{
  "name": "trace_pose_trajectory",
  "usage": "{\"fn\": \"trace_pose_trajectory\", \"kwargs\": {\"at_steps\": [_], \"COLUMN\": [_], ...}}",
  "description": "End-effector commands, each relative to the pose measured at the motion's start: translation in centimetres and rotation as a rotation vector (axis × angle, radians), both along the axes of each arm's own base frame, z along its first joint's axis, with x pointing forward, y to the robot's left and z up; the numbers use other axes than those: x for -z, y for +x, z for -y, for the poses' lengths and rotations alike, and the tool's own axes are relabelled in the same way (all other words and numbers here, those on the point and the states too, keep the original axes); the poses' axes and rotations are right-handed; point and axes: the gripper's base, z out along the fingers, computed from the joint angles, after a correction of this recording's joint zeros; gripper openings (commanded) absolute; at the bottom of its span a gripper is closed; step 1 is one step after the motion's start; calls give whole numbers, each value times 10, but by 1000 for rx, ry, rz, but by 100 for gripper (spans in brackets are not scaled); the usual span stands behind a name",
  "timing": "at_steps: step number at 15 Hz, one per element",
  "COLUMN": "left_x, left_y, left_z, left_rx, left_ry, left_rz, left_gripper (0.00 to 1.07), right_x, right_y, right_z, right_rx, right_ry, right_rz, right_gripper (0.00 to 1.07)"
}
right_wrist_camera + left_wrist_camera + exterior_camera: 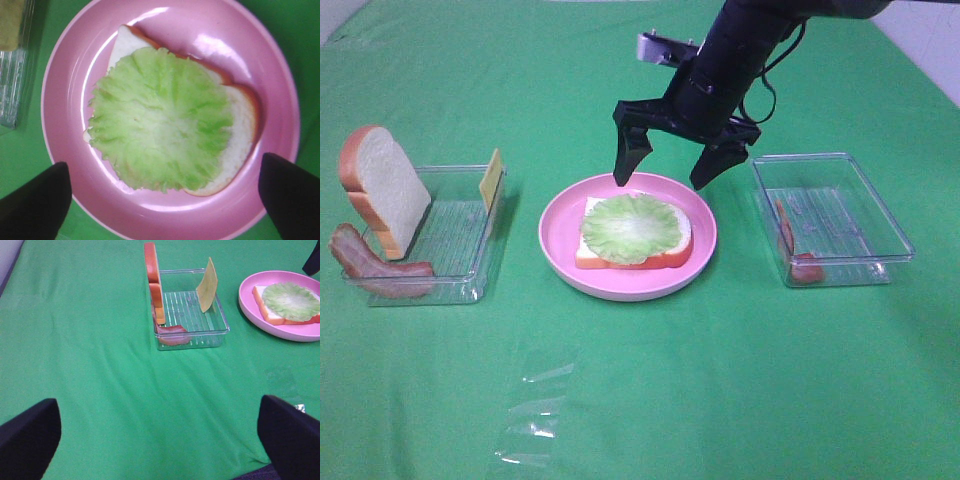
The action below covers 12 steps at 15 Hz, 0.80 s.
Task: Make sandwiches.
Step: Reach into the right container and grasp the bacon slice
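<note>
A bread slice (590, 250) lies on the pink plate (560, 235) with a lettuce leaf (635, 225) on top; both show in the right wrist view (160, 130) and the left wrist view (290, 300). My right gripper (668, 170) hangs open and empty just above the plate's far rim. A second bread slice (385, 185) leans in the left tray (460, 230) with a bacon strip (370, 265) and a cheese square (492, 180). Another bacon strip (795, 250) lies in the right tray (830, 215). My left gripper (160, 432) is open and empty, out of the high view.
A crinkled piece of clear plastic (535, 410) lies on the green cloth (740, 380) near the front. The table's pale edge shows at the far right corner (930, 40).
</note>
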Motion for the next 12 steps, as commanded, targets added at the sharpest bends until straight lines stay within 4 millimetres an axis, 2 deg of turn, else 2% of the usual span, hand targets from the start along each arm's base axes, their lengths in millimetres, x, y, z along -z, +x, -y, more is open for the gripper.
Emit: {"fn": "trace_pose_trajectory", "kwargs": {"at_steps": [1, 2, 5, 7, 9, 12], "left_x": [-1, -1, -1, -1, -1, -1], "left_y": [-2, -2, -2, -2, -2, -2], "left_z": [1, 1, 1, 1, 1, 1], "left_rx": [1, 1, 1, 1, 1, 1], "left_ry": [-13, -13, -13, -13, -13, -13], "left_rz": [20, 20, 20, 20, 20, 20], "left_gripper": [100, 100, 100, 100, 100, 100], "right_x": [-24, -49, -70, -70, -65, -41], "right_y": [-6, -17, -29, -31, -33, -42], "right_z": [7, 13, 33, 46, 57, 77], "right_rx": [19, 0, 93, 130, 165, 189], "right_ry": [-31, -58, -218, -304, -303, -363], "right_rz": [32, 33, -6, -45, -79, -171], "right_gripper": [99, 99, 99, 98, 98, 98]}}
